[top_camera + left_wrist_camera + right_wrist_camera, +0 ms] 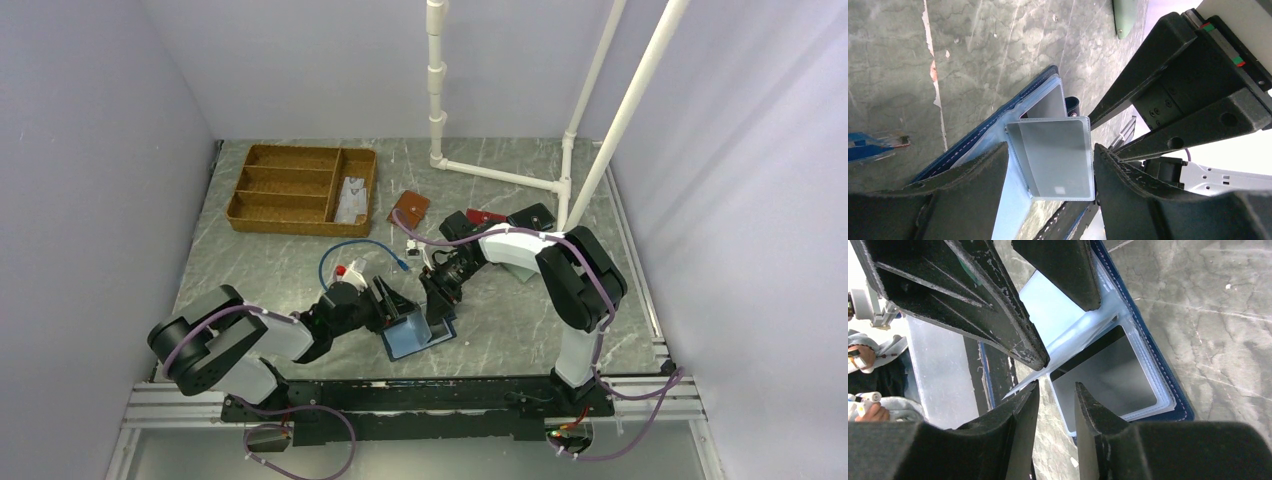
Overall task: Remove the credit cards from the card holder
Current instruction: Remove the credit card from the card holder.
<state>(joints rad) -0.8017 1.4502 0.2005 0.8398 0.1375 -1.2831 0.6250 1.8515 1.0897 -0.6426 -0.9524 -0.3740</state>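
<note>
1. The card holder [404,342] lies open on the table [520,330], close in front of the arm bases. Its pale blue inside faces up and both grippers are at it.
2. The left gripper [1050,150] is released. Its jaws stand apart on either side of a clear sleeve [1017,155] that rises from the card holder. We cannot tell whether the pads touch the sleeve's edges.
3. A pale grey card [1058,162] sits inside that sleeve, so it is not yet removed.
4. The right gripper [1057,389] hovers over the card holder with its jaws nearly together. The narrow gap between them is empty, so it grasps nothing.
5. The right wrist view shows a striped card [1108,377] lodged in a clear pocket. We cannot tell whether it is a second card or the same one from another side.
6. We judge the task unfinished, with at least one card left to pull out.
7. Farther out lie a blue cable [352,247], a brown wallet [410,208] and a red wallet [487,216], all apart from the card holder.
8. Farthest is a tray [300,149] with pale flat pieces [350,200] in its right compartment. They may be cards already taken out, but they are too small to confirm.
9. In the top view the grippers cover part of the card holder, so we cannot count its filled pockets.
</note>
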